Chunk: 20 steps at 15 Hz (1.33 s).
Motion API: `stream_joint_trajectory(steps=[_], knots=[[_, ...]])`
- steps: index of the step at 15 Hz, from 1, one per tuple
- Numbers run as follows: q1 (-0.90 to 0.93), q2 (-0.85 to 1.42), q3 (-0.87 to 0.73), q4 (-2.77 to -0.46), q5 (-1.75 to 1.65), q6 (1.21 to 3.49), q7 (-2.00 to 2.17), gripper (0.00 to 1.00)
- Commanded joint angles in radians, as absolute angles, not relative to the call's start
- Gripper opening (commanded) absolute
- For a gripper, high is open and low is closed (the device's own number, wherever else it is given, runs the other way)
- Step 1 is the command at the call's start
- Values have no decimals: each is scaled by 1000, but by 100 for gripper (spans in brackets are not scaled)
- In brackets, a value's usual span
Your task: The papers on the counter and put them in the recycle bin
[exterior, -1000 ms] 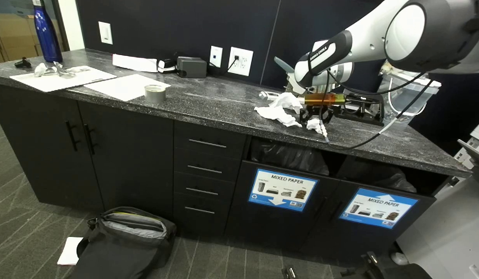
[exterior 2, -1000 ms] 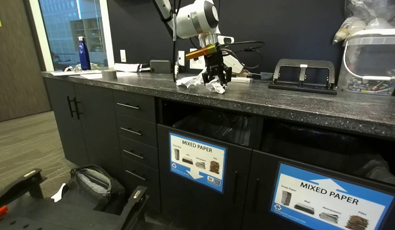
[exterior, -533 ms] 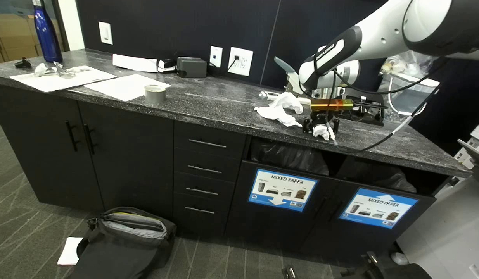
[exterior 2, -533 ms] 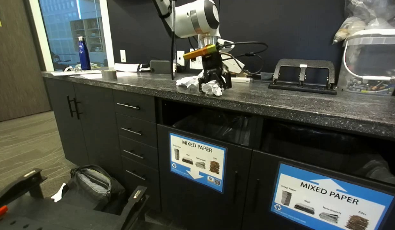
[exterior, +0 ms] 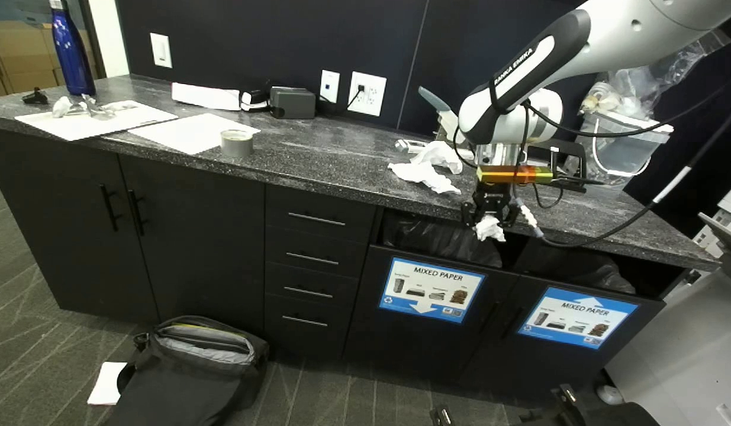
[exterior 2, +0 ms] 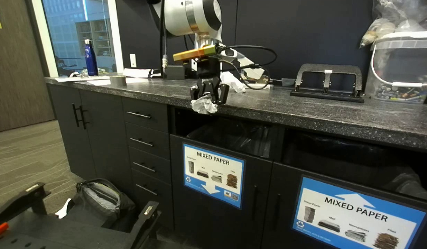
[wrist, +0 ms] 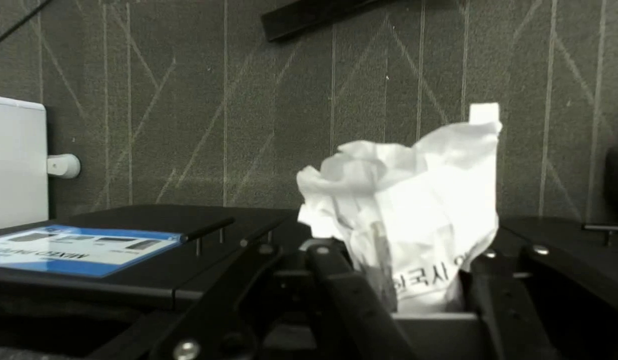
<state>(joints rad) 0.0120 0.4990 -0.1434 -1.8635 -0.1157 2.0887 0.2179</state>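
My gripper (exterior 2: 207, 98) is shut on a crumpled white paper wad (exterior 2: 203, 105), which sticks out below the fingers. In the wrist view this held paper (wrist: 429, 200) shows printed Korean letters, with cabinet fronts and floor behind it. It hangs at the front edge of the counter (exterior: 341, 155). Two more crumpled papers (exterior: 425, 175) lie on the counter behind the gripper; the arm partly covers them in an exterior view, leaving one wad (exterior 2: 234, 83) visible. Smaller scraps (exterior: 75, 107) rest at the far end. Below the countertop, the recycle bin's bag (exterior 2: 234, 136) shows in the slot above a MIXED PAPER sign (exterior 2: 213, 173).
A neighbouring bin slot has another sign (exterior: 578, 318). A hole punch (exterior 2: 327, 81) and a plastic bucket (exterior 2: 400, 65) stand on the counter. Flat white sheets (exterior: 193, 131), a tape roll (exterior: 236, 144) and a blue bottle (exterior: 72, 53) are farther along. A bag (exterior: 193, 378) lies on the floor.
The gripper has closed further on the wad and carried it off the countertop, forward to the front edge. The other papers have stayed where they were.
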Motion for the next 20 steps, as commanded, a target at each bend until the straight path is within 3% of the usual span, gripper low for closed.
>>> stream_joint_trajectory(steps=[1,10,16,20], knots=[[13,352,-109,-2114,-129,2210,193,20],[85,354,-142,-2494,-120,2920,427,17],[373,668,-393,-2425,41,3394,476,17],[357,893,-295,-2341,348,3692,414,17]])
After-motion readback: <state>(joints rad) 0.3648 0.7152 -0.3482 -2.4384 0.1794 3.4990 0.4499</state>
